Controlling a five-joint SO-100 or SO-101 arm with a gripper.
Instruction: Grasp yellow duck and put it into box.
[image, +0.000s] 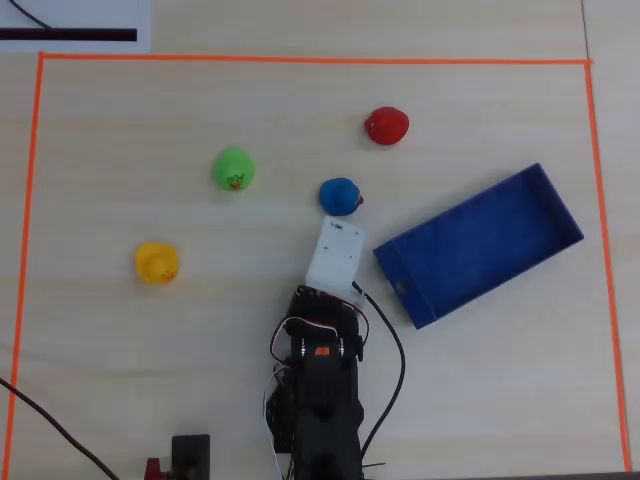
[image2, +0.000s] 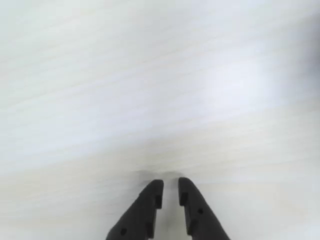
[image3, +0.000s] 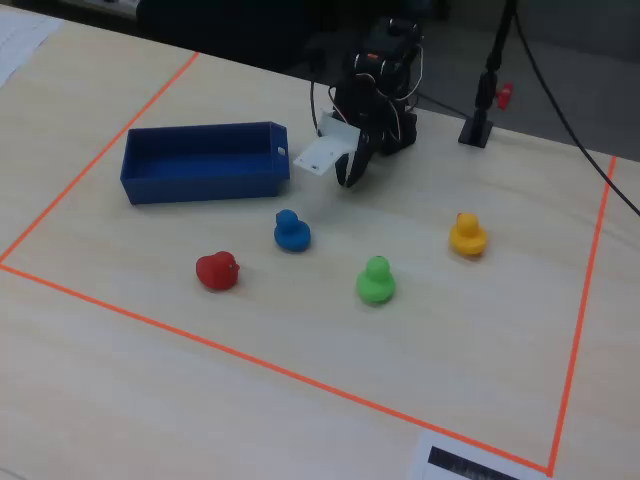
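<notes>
The yellow duck (image: 156, 263) stands on the pale table at the left in the overhead view, and at the right in the fixed view (image3: 467, 234). The blue box (image: 480, 245) lies open and empty at the right; in the fixed view it is at the left (image3: 200, 185). My gripper (image3: 347, 180) points down at the table between the two, far from the duck. In the overhead view a white camera mount (image: 335, 255) covers it. The wrist view shows the black jaws (image2: 170, 185) nearly together over bare table, with nothing between them.
A green duck (image: 234, 168), a blue duck (image: 340, 196) and a red duck (image: 386, 126) stand beyond the gripper; the blue one is closest. Orange tape (image: 300, 59) frames the work area. A black cable (image: 395, 350) runs beside the arm's base.
</notes>
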